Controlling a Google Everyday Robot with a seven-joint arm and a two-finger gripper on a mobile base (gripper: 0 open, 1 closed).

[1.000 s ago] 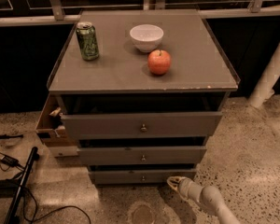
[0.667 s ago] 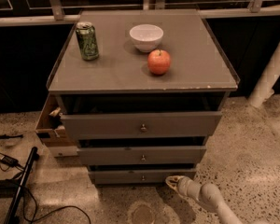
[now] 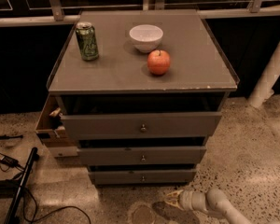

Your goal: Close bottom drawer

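Camera view puts the gripper (image 3: pixel 174 199), aperture impossible to tell, just below the bottom drawer (image 3: pixel 113 177); push squarely beside its knob (image 3: pixel 142 178), I judge.

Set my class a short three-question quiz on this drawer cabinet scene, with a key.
1. True or false: the gripper hangs above the cabinet top.
2. Where on the top does the can stand? A back left, B front right, C centre.
3. Fill in: the bottom drawer has its knob at the front's ____.
Key: 1 false, it is low by the floor, front-right of the bottom drawer; 2 A; 3 centre.
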